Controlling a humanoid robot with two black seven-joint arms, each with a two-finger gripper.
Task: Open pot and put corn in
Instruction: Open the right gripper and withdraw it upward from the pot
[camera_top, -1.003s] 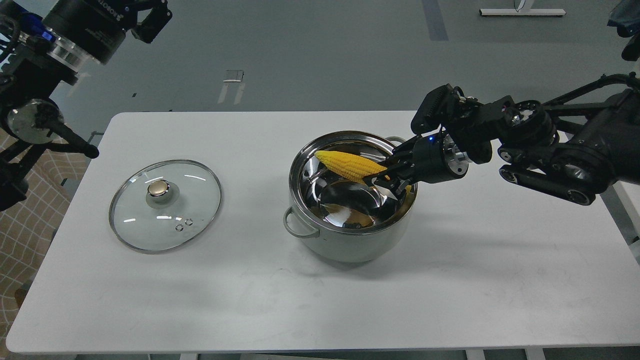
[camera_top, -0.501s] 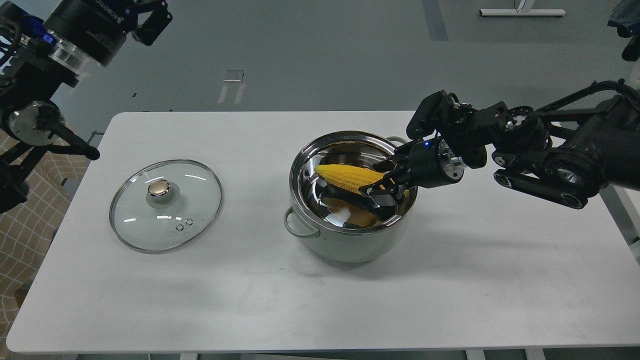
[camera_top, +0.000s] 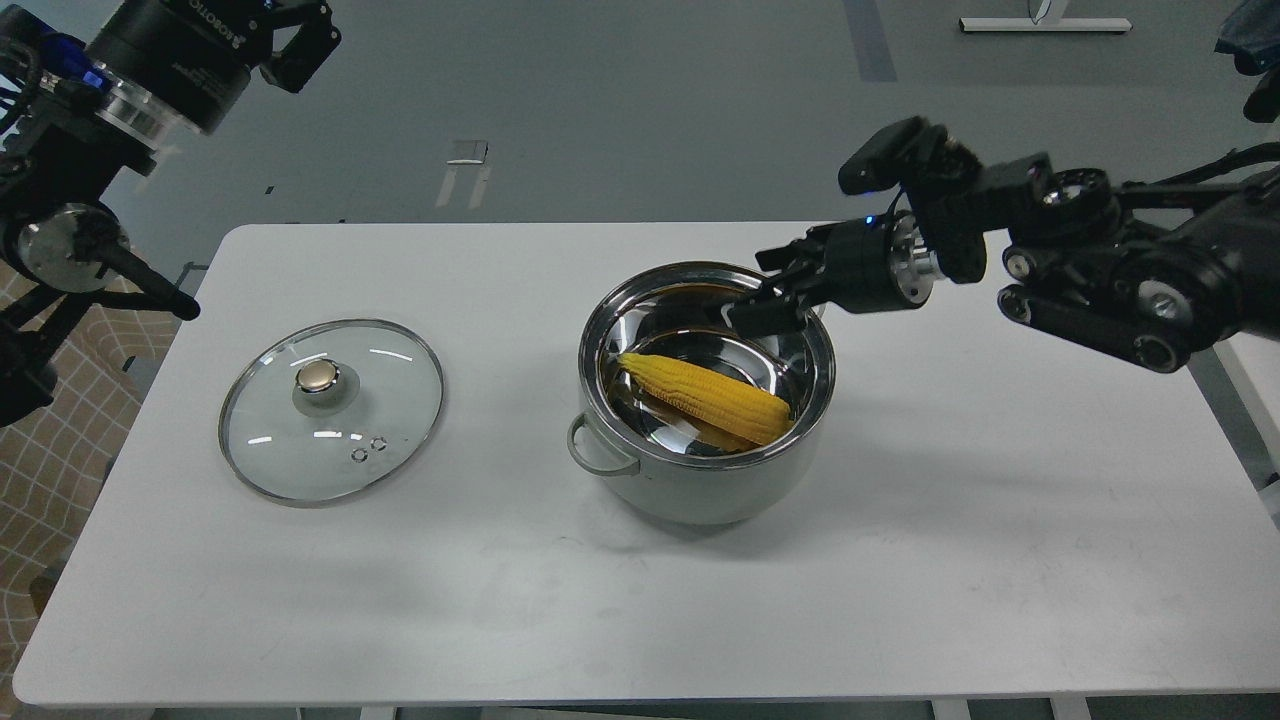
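Corn (camera_top: 705, 391) is lying inside the pot (camera_top: 705, 400) on the desk (camera_top: 900, 520), tip pointing left. Right tool (camera_top: 765, 295) is hovering over the far rim, fingers parted, holding nothing. Left tool (camera_top: 300, 40): spread unclear.

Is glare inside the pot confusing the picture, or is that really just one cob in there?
Head view: the pot has a mirror-bright steel interior, and the darker yellow patch under the corn looks like its reflection, so one cob. Head view: glare streaks also cross the glass lid. Head view: the right gripper is dark against the rim, its fingers hard to separate.
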